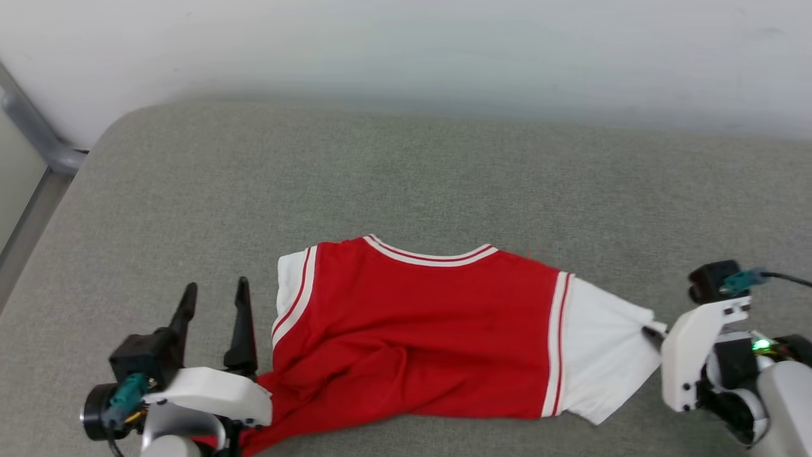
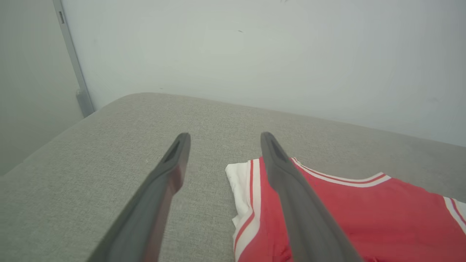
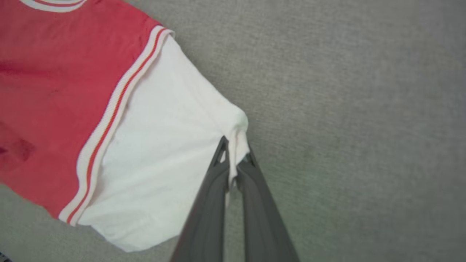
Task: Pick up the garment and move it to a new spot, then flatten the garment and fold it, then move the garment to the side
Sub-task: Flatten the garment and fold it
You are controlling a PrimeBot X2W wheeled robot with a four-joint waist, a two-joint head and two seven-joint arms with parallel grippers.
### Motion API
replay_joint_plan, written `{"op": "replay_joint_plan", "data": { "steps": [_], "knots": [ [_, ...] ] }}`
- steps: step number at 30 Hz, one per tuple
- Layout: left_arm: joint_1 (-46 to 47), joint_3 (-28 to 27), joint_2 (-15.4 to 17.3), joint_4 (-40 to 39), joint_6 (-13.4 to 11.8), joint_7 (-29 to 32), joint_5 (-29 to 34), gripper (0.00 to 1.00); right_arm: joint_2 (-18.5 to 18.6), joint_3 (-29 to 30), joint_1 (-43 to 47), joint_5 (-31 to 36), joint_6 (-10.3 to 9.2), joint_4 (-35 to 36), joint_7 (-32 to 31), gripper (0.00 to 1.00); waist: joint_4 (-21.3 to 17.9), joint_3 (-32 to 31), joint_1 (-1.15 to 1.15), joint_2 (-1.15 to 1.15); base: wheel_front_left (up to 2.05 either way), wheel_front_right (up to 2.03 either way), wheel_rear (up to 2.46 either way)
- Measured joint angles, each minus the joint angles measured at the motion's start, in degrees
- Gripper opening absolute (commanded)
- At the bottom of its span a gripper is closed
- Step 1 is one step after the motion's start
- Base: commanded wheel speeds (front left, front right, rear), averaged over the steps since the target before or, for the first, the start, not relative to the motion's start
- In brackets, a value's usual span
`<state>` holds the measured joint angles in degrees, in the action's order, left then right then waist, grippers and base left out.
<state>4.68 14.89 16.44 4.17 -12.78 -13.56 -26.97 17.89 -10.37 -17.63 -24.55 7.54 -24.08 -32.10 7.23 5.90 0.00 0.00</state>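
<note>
Pinching the garment [image 1: 431, 330] by one white sleeve tip, the right gripper [image 3: 235, 153] sits near right. Near left, the left gripper [image 1: 216, 289] holds its fingers apart beside the other sleeve. The garment lies rumpled on a grey cushion [image 1: 406, 178], with a pale wall [image 1: 406, 44] beyond.

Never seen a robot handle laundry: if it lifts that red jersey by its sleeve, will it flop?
Probably: the red jersey lies in soft folds, so it should hang limp. It seems thin and light, as the white sleeve puckers where the right gripper pinches it. Pushed over the grey fabric surface, it would likely wrinkle, not slide.
</note>
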Motion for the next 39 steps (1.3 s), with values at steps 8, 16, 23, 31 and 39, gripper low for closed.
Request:
{"op": "replay_joint_plan", "data": {
  "steps": [8, 16, 23, 31, 39],
  "knots": [
    [1.24, -2.44, 5.88, -2.05, 1.87, 9.89, -3.82, 1.0, 2.18, 8.03, 6.17, 3.25, -0.01, 11.02, -0.89, 0.0, -2.02, -2.58, 0.0, 0.0, 0.0, 0.0, 0.0],
    [10.24, 0.77, 12.22, 1.37, 9.22, 30.14, -9.96, 1.0, 1.23, 12.71, 9.76, 5.46, -0.02, 20.02, -4.93, 0.0, -4.03, -2.51, 0.0, 0.0, 0.0, 0.0, 0.0],
    [21.18, 5.57, 12.8, 9.87, 15.19, 44.51, -13.79, 1.0, -0.14, 12.46, 8.95, 6.17, -0.02, 24.09, -6.61, 0.0, -5.51, 1.17, 0.0, 0.0, 0.0, 0.0, 0.0],
    [29.7, 8.76, 11.2, 20.56, 18.18, 51.74, -15.89, 1.0, -0.9, 11.04, 5.71, 6.58, -0.02, 25.72, -6.59, 0.0, -7.88, 6.47, 0.0, 0.0, 0.0, 0.0, 0.0],
    [33.99, 12.22, 10.0, 29.16, 18.93, 59.24, -16.6, 0.46, -1.21, 10.99, 4.56, 6.73, -0.02, 25.46, -5.9, 0.0, -9.78, 9.74, 0.0, 0.0, 0.0, 0.0, 0.0]
  ]
}}
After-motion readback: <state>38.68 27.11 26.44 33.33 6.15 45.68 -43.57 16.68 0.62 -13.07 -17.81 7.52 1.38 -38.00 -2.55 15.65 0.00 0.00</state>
